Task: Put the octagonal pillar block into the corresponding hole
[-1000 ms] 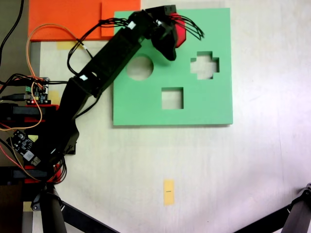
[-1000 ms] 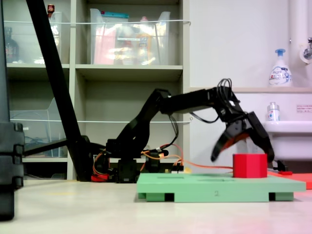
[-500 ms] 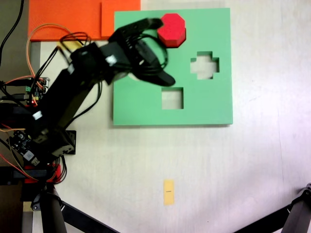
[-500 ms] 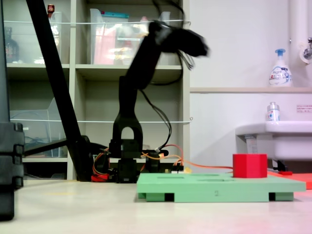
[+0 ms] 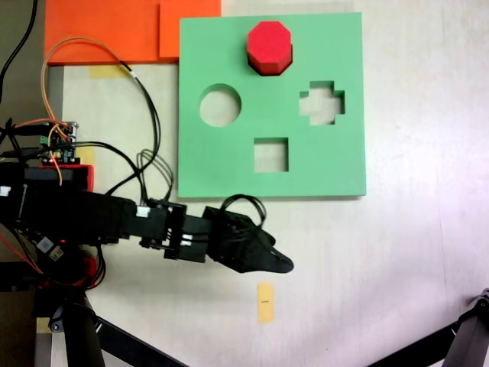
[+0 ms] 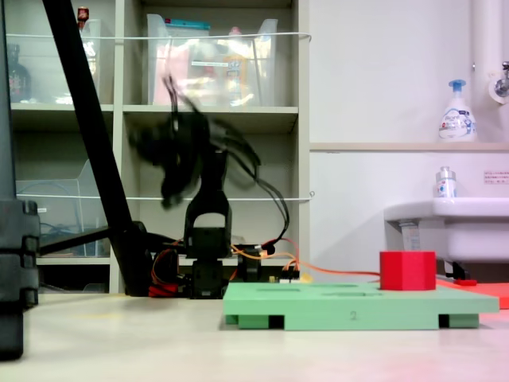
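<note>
Black plastic arm (image 5: 114,218), small white labels, looping black cables, tapered black end effector (image 5: 263,256).

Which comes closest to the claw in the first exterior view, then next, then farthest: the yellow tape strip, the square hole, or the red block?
From the claw:
1. Yellow tape strip, just below it.
2. Square hole, above, on the green board.
3. Red block, at the board's top edge.

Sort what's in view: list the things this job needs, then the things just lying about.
Job: red octagonal block, green board, gripper.
Lying about: orange sheets, yellow tag, soap bottle, shelf bins.
</note>
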Robot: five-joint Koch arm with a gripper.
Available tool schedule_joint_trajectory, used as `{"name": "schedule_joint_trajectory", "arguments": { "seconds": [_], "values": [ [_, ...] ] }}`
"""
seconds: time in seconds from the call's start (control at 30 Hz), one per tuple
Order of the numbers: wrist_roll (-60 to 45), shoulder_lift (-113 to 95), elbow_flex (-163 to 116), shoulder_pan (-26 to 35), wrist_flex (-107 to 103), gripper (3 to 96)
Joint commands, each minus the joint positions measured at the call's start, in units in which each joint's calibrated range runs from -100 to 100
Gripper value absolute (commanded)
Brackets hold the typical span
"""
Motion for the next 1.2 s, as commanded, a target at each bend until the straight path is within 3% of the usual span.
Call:
{"name": "schedule_joint_trajectory", "arguments": {
  "seconds": [0.03,0.33,0.53,1.2],
  "values": [
    [-3.7,-10.6,-15.8,0.5,24.5,54.3],
    [-9.1,-19.5,-67.5,4.8,33.8,51.9],
    [-8.8,-27.5,-67.5,6.3,31.4,46.2],
    [-8.8,-27.5,-67.5,6.3,22.5,49.4]
  ]
}}
